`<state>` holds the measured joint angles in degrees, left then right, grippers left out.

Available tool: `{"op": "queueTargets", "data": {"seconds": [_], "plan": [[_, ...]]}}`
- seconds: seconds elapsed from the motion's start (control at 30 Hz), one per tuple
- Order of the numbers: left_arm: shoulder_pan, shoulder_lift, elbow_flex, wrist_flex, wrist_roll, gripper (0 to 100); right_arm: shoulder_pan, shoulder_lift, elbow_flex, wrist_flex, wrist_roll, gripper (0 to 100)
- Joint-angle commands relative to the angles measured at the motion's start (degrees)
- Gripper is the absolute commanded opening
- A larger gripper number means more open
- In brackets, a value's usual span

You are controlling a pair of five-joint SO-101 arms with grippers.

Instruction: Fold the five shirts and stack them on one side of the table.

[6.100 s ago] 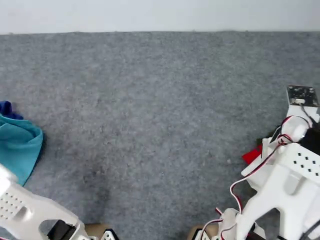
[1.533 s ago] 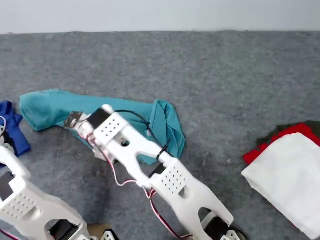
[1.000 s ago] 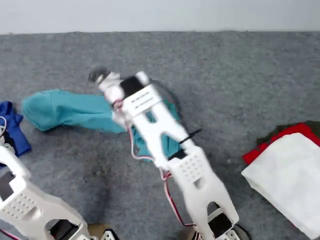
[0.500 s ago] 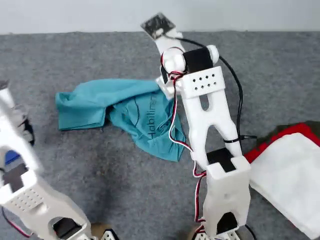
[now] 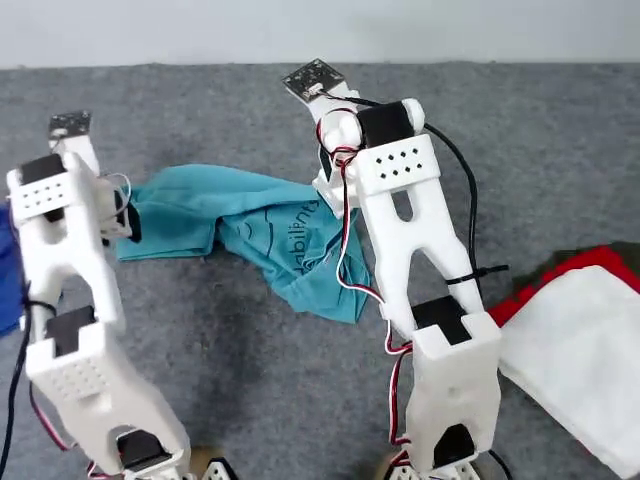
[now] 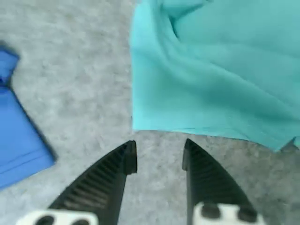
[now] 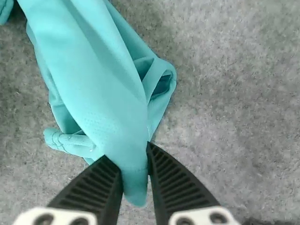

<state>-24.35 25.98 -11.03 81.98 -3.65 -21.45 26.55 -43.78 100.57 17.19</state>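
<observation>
Since half a second ago the left arm has swung in from the left edge of the table (image 5: 500,140) to the left end of the teal shirt (image 5: 250,215), and the right arm has drawn a little nearer. The shirt lies crumpled in the middle-left of the table. The right claw (image 7: 130,161) is pinching a bunched fold of it at its far right end. The left claw (image 6: 158,154) is spread just short of the shirt's hem, touching no cloth. The likeliest slip is there: closing from this spot would probably catch bare table, or only the top layer, so the shirt would twist instead of spreading flat. The right grip holds gathered cloth rather than a clean corner, so a hard pull apart could drag the fold out of the pinch. The blue shirt (image 6: 18,140) lies just left of the left claw and could get swept along. The folded white shirt (image 5: 580,360) and red shirt (image 5: 570,270) sit together at the right
</observation>
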Motion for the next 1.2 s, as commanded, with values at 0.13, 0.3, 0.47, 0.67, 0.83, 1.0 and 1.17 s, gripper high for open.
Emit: {"op": "queueTargets", "data": {"seconds": [0.13,0.3,0.47,0.67,0.83,1.0,1.17], "plan": [[-0.8,9.0,-1.8,-4.5,0.3,17,3.4,-3.8,-0.3,1.9,-0.2,1.0],[-1.3,12.2,-3.3,-6.8,-0.1,16,3.5,-3.7,-0.2,1.9,-0.2,1.0],[-1.1,14.7,-4.8,-7.1,-0.2,6,3.4,-3.6,-0.2,1.9,-0.2,1.0],[-1.1,14.2,-8.0,-8.0,-0.2,1,3.3,-3.6,-0.1,1.9,-0.2,1.0],[-1.3,14.1,-11.7,-3.7,0.3,1,3.4,-3.6,-0.1,2.0,-0.2,1.0],[-4.9,14.1,-27.9,7.2,3.2,1,3.6,-3.8,-0.1,2.0,-0.2,1.0],[-5.5,14.1,-48.1,19.0,3.3,1,4.9,-4.0,-0.1,2.0,-0.3,1.0]]}}
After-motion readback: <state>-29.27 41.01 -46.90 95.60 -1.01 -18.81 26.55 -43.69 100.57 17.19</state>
